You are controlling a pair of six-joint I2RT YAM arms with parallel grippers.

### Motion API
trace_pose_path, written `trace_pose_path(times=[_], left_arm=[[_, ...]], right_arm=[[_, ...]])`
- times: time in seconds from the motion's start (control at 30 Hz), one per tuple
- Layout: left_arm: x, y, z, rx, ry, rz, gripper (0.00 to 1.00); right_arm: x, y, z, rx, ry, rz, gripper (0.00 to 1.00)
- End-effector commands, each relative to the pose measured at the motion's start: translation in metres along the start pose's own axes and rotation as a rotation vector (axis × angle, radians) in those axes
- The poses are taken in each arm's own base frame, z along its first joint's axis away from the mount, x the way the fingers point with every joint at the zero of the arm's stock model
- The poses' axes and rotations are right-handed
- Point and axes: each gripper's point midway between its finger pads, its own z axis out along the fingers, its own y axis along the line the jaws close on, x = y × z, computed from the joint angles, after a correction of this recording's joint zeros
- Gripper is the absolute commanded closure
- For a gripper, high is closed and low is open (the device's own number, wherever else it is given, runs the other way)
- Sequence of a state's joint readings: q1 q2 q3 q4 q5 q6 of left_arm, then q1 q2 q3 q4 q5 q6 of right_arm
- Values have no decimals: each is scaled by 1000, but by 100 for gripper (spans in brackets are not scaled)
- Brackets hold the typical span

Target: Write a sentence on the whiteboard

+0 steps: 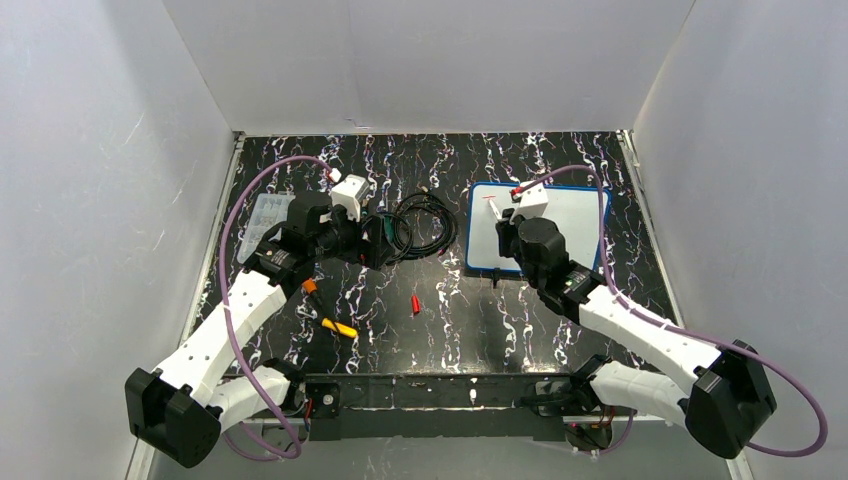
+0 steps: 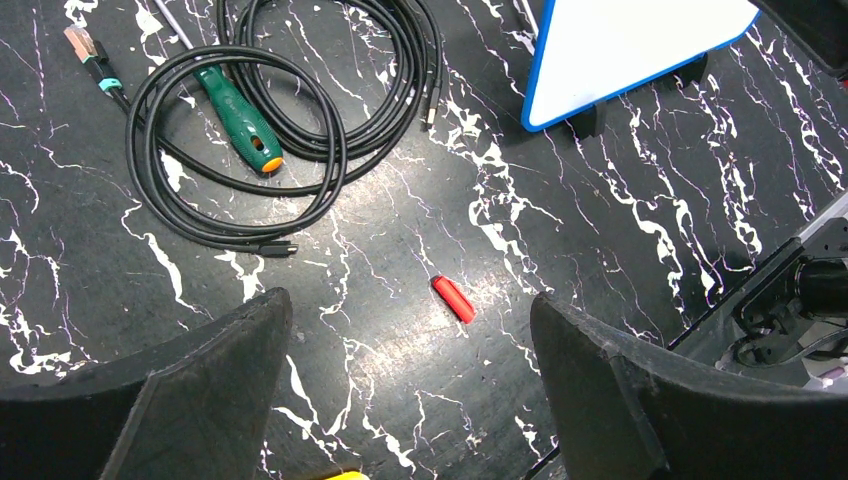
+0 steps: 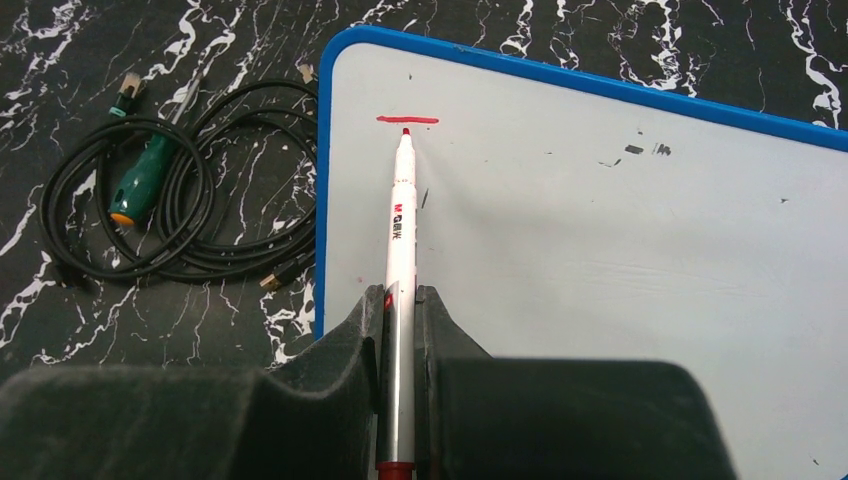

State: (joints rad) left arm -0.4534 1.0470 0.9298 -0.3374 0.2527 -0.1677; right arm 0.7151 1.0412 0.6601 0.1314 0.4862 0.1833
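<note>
The whiteboard (image 1: 575, 230) with its blue frame lies at the right of the table; it also shows as whiteboard (image 3: 600, 250) and, by one corner, whiteboard (image 2: 640, 40). My right gripper (image 3: 400, 300) is shut on a white marker (image 3: 401, 210) with a red tip. The tip rests just under a short red stroke (image 3: 407, 120) near the board's top left corner, the only part of the sentence that shows. My left gripper (image 2: 410, 300) hovers open over the bare table, nothing between its fingers. The marker's red cap (image 2: 453, 299) lies on the table below it.
A black cable coil (image 1: 420, 225) with a green-handled screwdriver (image 2: 240, 108) lies left of the board. A clear plastic box (image 1: 268, 215) sits at the far left. A yellow-handled tool (image 1: 338, 327) and an orange item (image 1: 310, 287) lie near the left arm.
</note>
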Motion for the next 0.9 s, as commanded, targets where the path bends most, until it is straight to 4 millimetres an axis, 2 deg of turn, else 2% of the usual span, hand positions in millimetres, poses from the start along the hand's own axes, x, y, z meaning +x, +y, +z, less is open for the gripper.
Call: trace_pose_path(times=[0.0, 0.3, 0.6, 0.87], left_arm=[[-2, -5, -6, 24, -16, 7, 13], [-3, -5, -7, 26, -21, 8, 13], [-4, -6, -8, 29, -24, 7, 13], [-3, -7, -8, 31, -24, 4, 13]], right_arm=[[-32, 7, 3, -12, -78, 16, 99], [-23, 5, 5, -1, -51, 4, 99], [11, 3, -2, -10, 29, 18, 99], [23, 10, -8, -46, 63, 10, 99]])
